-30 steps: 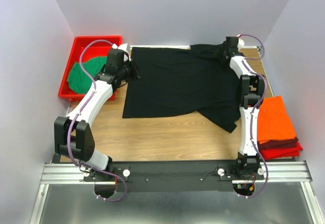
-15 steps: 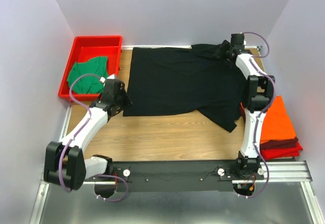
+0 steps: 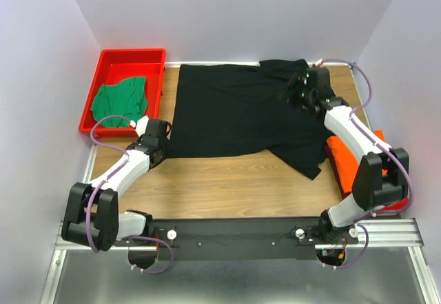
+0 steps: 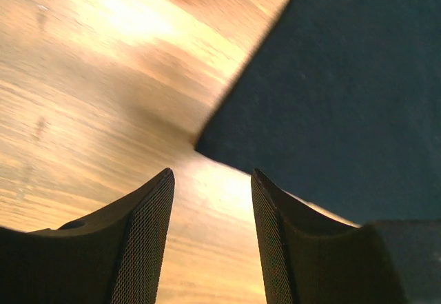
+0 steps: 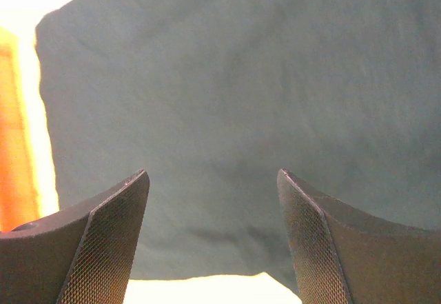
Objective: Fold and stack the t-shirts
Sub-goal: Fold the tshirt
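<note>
Three down: the orange, maroon and red t-shirts sit folded at 3 o'clock, the green t-shirt [image 3: 120, 100] waits in the red tray [image 3: 131, 57] at 10, and the black t-shirt [image 3: 241, 114] lies unfolded on the table [image 3: 227, 187], with the left end effector [image 4: 212, 187] and right end effector [image 5: 213, 180] both open and empty.

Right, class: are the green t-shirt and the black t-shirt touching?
Apart. The top view shows the green t-shirt inside the red tray, its wall standing between it and the black t-shirt.

- I counted five t-shirts on the desk [image 3: 227, 180]: one black t-shirt [image 3: 234, 118] mid-desk, one green t-shirt [image 3: 120, 100], and one orange, one maroon and one red t-shirt at the right edge.
- I saw one red tray [image 3: 110, 59], at the far left corner.
- I had two arms: left arm [image 3: 120, 169] and right arm [image 3: 351, 135].
</note>
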